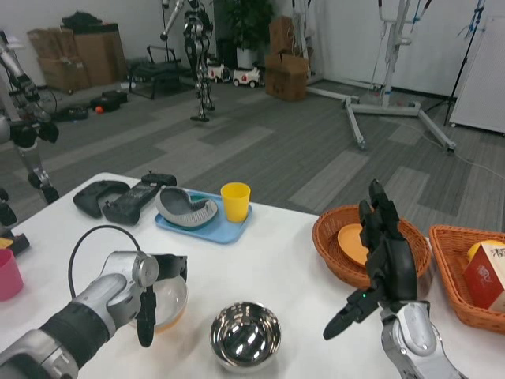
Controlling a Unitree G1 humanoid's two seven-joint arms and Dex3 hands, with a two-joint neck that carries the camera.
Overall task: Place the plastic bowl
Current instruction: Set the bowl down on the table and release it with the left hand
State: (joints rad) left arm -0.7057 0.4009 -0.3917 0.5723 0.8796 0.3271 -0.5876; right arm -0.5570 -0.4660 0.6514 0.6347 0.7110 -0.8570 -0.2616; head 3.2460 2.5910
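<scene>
The plastic bowl (pixel 172 300) sits upright on the white table (pixel 276 253), mouth up, at the near left, just left of the steel bowl (pixel 245 335). The left hand (pixel 162 276) lies over its rim, forearm reaching in from the lower left; whether the fingers clamp the rim cannot be told. The right hand (pixel 383 257) stands raised at the right, fingers straight and apart, holding nothing, in front of the round wicker basket (pixel 331 237). Bare tabletop lies between the bowls and the blue tray (pixel 209 227).
</scene>
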